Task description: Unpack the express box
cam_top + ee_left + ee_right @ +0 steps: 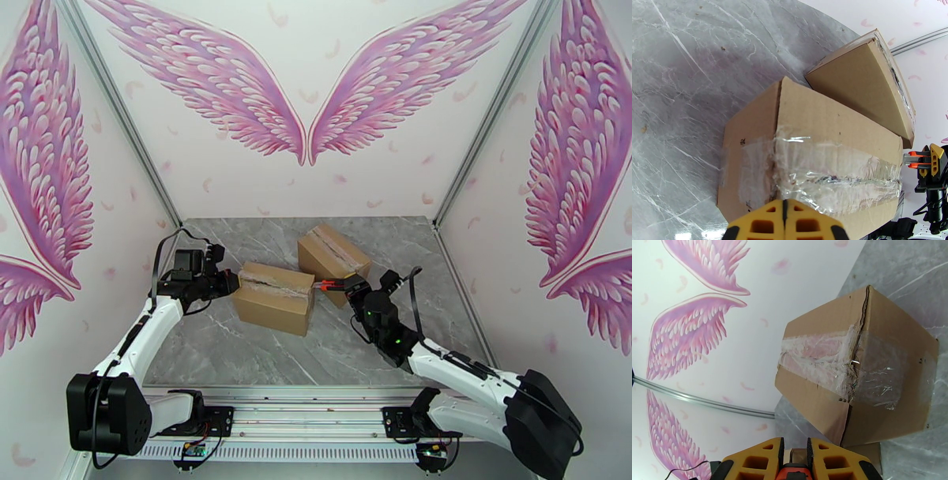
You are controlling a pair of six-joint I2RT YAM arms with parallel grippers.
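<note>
- Two cardboard boxes sit on the grey marbled desk (237, 355), both closed.
- The near box (272, 304) lies around the middle of the desk, slightly towards the left edge. One strip of clear tape (837, 177) runs along its top seam and down over its end.
- The far box (332, 253) stands behind it, closer to the back edge and a little to the right, turned at an angle to the near one. It also carries one clear taped seam along its top. The two boxes are very close at one corner, but I cannot tell if they touch.
- Two arms reach in from the near edge, one on each side of the near box.
- The left hand (225, 282) has its yellow fingers (766, 221) pressed together with nothing between them. It sits at the taped left end of the near box, and contact cannot be judged.
- The right hand (340, 286) is clamped on one orange tool (320, 286), gripped between its fingers (750, 461).
- The tool's tip points at the right end of the near box, level with the top seam.
</note>
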